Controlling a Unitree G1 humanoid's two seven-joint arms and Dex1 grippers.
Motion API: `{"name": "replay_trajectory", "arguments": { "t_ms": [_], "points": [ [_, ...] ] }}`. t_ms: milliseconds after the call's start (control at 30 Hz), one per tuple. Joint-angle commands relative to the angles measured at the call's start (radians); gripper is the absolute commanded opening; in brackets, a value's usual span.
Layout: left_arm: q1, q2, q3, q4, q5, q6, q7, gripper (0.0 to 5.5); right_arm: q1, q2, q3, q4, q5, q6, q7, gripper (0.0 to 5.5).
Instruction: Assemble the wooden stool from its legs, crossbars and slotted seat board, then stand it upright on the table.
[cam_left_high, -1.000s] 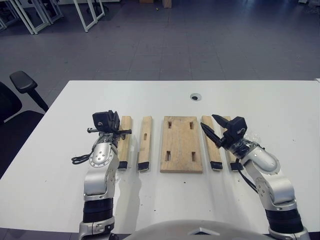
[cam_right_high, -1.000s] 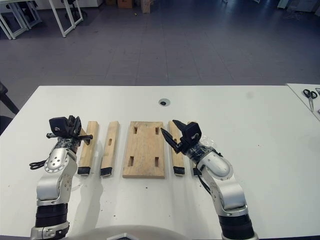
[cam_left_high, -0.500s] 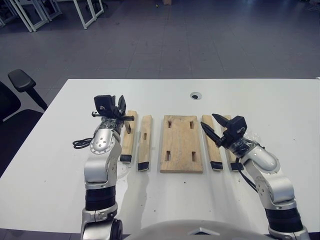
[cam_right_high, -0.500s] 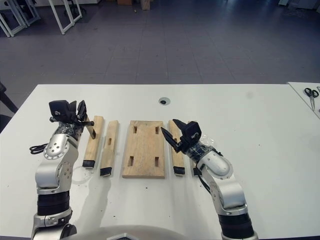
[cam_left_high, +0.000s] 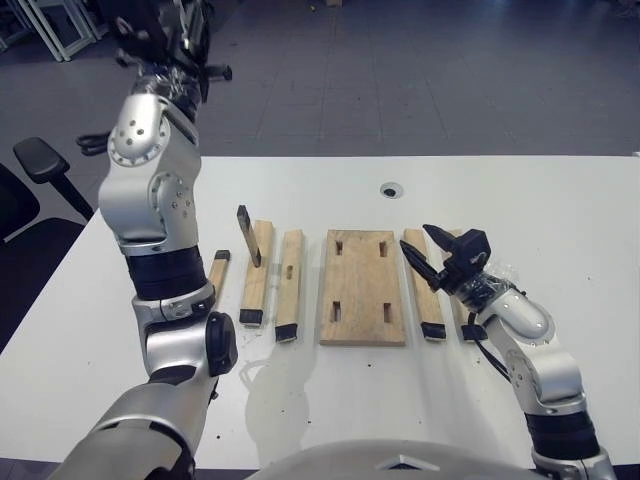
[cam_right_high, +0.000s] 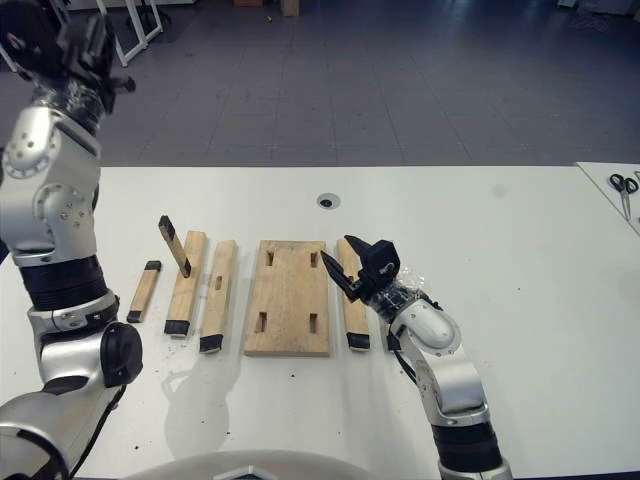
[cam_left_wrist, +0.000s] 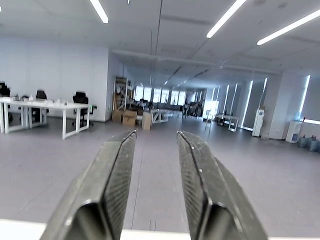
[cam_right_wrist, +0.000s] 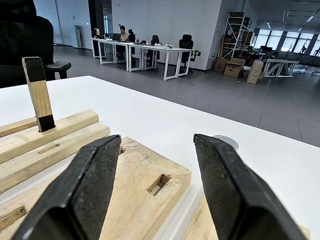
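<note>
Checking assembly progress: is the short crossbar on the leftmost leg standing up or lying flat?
Standing, leaning slightly: the crossbar rises from the leftmost leg, with its top end free in the air.

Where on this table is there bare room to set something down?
The widest bare stretch of table lies right of the right hand, out to the edge. The far strip around the cable hole and the near strip before the seat board are free too. The middle row is crowded: crossbars, legs, board.

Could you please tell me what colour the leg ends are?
Black leg ends, best in left eye view.
</note>
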Motion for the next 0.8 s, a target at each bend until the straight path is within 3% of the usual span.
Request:
{"name": "replay_trajectory", "arguments": {
  "t_ms": [33, 133, 300, 567, 700, 800],
  "points": [
    [0.212, -0.054, -0.032, 0.093, 0.021, 0.011, -0.02, 1.53, -0.011, 0.004, 0.001, 0.009, -0.01, -0.011, -0.003, 2.67],
    [0.33, -0.063, -0.098, 0.203, 0.066, -0.014, -0.054, 1.53, -0.007, 0.007, 0.0, 0.012, -0.013, -0.015, -0.004, 2.67],
    [0.333, -0.004, -0.067, 0.264, 0.107, -0.071, -0.027, 1.53, 0.004, 0.006, -0.003, 0.009, -0.013, -0.02, -0.004, 2.67],
    [0.202, -0.006, 0.002, -0.156, 0.012, -0.15, -0.01, 1.53, 0.026, 0.006, 0.003, -0.013, -0.012, -0.007, -0.011, 2.67],
    [0.307, 0.027, 0.011, -0.307, 0.006, -0.086, -0.035, 1.53, 0.038, 0.008, 0.001, -0.017, -0.01, -0.004, -0.019, 2.67],
    [0.47, 0.006, -0.06, -0.397, 0.034, -0.08, -0.052, 1.98, 0.034, 0.004, 0.001, -0.015, -0.006, 0.0, -0.018, 2.67]
  ]
}}
